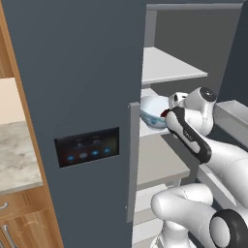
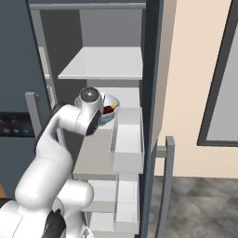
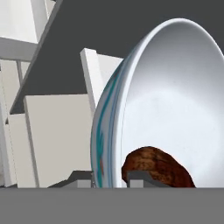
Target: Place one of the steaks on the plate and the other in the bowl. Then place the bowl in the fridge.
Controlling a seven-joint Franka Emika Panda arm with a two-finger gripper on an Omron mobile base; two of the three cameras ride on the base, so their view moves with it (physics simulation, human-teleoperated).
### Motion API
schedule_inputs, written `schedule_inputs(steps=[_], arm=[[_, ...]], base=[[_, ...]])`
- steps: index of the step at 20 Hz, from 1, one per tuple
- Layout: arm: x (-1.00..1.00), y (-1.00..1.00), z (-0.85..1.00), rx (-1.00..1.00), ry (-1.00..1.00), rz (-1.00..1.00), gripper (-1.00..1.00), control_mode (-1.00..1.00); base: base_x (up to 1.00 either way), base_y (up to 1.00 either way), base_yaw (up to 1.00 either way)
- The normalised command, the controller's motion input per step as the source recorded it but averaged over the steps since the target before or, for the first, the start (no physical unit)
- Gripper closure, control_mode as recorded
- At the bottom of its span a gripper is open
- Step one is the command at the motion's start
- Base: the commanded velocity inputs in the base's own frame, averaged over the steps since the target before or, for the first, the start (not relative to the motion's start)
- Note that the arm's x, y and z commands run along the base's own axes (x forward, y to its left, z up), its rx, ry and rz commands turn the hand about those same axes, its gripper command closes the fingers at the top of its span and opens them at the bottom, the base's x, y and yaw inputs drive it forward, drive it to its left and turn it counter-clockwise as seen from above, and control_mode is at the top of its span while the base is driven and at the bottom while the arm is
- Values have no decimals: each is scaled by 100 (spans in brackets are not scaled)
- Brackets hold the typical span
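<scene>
The fridge (image 1: 72, 72) stands with its right door open. The bowl (image 1: 152, 111) (image 2: 113, 101) (image 3: 175, 100), white inside and pale blue outside, is inside the fridge at the middle shelf (image 1: 160, 131); whether it rests on that shelf I cannot tell. A dark reddish-brown steak (image 3: 157, 168) (image 2: 109, 109) lies in the bowl. My gripper (image 3: 111, 179) (image 1: 164, 116) is shut on the bowl's near rim, one finger outside the wall and one inside. The plate is out of view.
The fridge's left door is shut, with a grey handle (image 1: 133, 160) and a black panel with blue lights (image 1: 87, 147). An upper shelf (image 2: 104, 62) sits above the bowl. The open right door's bins (image 2: 128, 135) stand close beside my arm. A counter (image 1: 14, 155) is at far left.
</scene>
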Motion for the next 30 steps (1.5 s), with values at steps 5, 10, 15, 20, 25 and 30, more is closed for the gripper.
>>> schedule_inputs(steps=[5, 10, 15, 20, 25, 30], arm=[[42, 0, -11, -1, 0, 0, 100, -100], [45, -6, -13, 0, 4, 0, 100, -100], [50, -7, -17, 0, 1, 0, 100, -100], [60, 0, -24, -4, 0, 0, 100, -100], [25, -5, -33, -8, 0, 0, 100, -100], [3, -20, -30, -2, -2, 0, -100, -100]], base=[[0, 0, 0], [0, 0, 0], [0, 0, 0], [0, 0, 0], [0, 0, 0], [0, 0, 0]])
